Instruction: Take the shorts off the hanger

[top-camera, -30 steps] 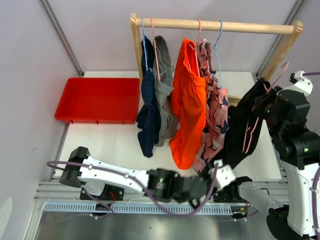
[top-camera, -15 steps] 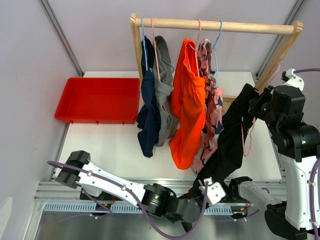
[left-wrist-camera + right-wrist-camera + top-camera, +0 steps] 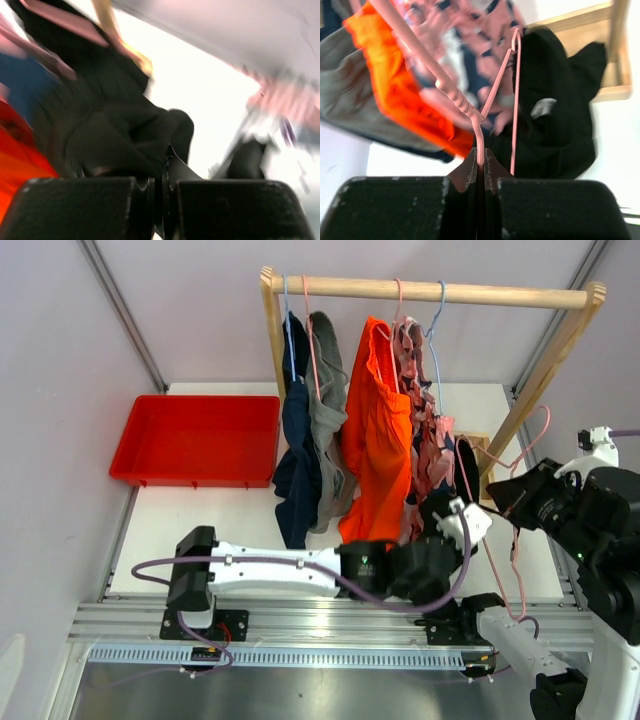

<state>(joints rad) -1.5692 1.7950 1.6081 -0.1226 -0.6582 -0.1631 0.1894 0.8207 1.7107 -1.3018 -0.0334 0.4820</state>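
Note:
My left gripper (image 3: 447,512) is shut on the black shorts (image 3: 463,458) beside the rack; the left wrist view shows black cloth (image 3: 100,125) pinched between the closed jaws (image 3: 162,175). My right gripper (image 3: 512,498) is shut on the wire of a pink hanger (image 3: 520,455), which it holds off the rack; the right wrist view shows the wire (image 3: 480,142) in the jaws (image 3: 485,165) and the black shorts (image 3: 550,125) behind the hanger. I cannot tell if they still hang on it. Navy (image 3: 295,480), grey (image 3: 328,430), orange (image 3: 375,450) and pink patterned shorts (image 3: 425,440) hang on the rack.
The wooden rack's bar (image 3: 480,292) spans the back, and its right post slants down to the table (image 3: 540,365). A red tray (image 3: 195,440) stands at the left. My left arm (image 3: 270,570) lies across the near edge of the table.
My left arm has swung from the near edge to the rack with the black shorts in its grip. My right gripper has pulled the pink hanger nearer.

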